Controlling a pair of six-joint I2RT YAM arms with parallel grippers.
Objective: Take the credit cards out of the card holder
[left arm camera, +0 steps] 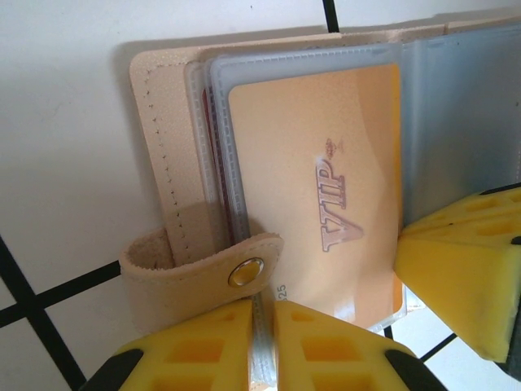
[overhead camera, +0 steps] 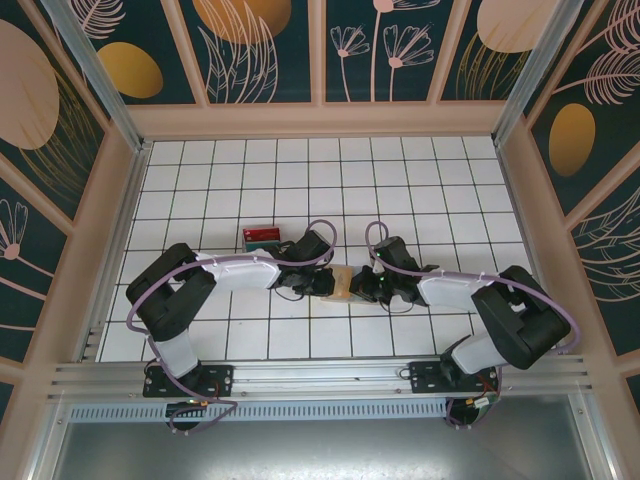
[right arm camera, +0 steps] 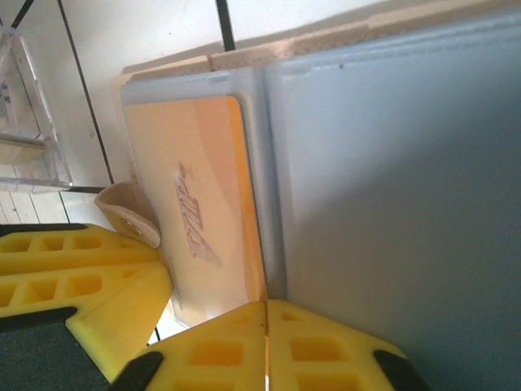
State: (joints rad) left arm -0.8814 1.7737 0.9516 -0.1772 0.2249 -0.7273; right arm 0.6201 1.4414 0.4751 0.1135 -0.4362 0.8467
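The card holder point(overhead camera: 343, 283) lies open on the table between both grippers, with tan leather point(left arm camera: 159, 122) outside and a light blue panel point(right arm camera: 391, 163) inside. A tan-orange credit card point(left arm camera: 317, 187) marked VIP sits in a clear sleeve. My left gripper point(left arm camera: 262, 305) is shut on the lower edge of the sleeve stack, beside the snap strap point(left arm camera: 203, 277). My right gripper point(right arm camera: 267, 305) is shut on the thin edge of the orange card point(right arm camera: 187, 179), at the fold. A reddish edge point(left arm camera: 216, 142) shows behind the sleeves. In the top view the left gripper point(overhead camera: 325, 283) and right gripper point(overhead camera: 362, 285) almost touch.
A clear plastic tray point(overhead camera: 262, 238) with something red in it stands just behind the left gripper; its wall point(right arm camera: 24, 122) shows in the right wrist view. Wooden walls enclose the white tiled table point(overhead camera: 450, 180).
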